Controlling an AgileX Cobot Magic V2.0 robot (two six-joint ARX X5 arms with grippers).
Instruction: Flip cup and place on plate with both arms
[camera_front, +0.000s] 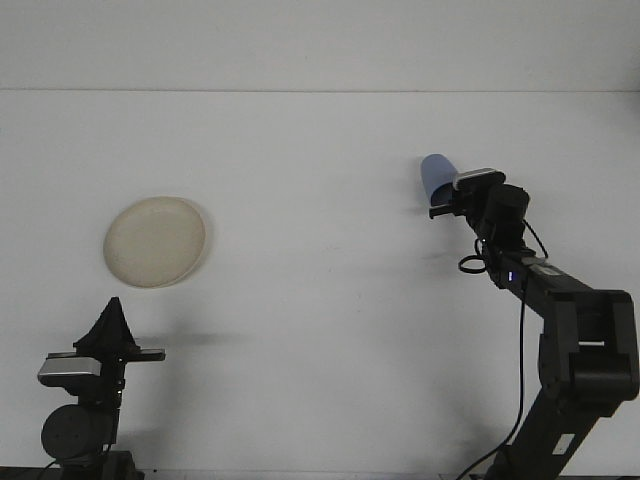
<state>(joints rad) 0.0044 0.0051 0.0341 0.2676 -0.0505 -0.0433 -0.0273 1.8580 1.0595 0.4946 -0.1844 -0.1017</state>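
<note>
A blue cup (436, 176) lies on the white table (320, 300) at the right, tilted with its top leaning left. My right gripper (441, 203) is shut on the cup's lower end, and the arm runs down to the bottom right corner. A cream plate (155, 241) lies flat on the table at the left, far from the cup. My left gripper (110, 330) points upward at the bottom left, below the plate, its dark fingers meeting in a point with nothing held.
The table's far edge (320, 91) runs across the top against a pale wall. A black cable (520, 330) hangs along the right arm.
</note>
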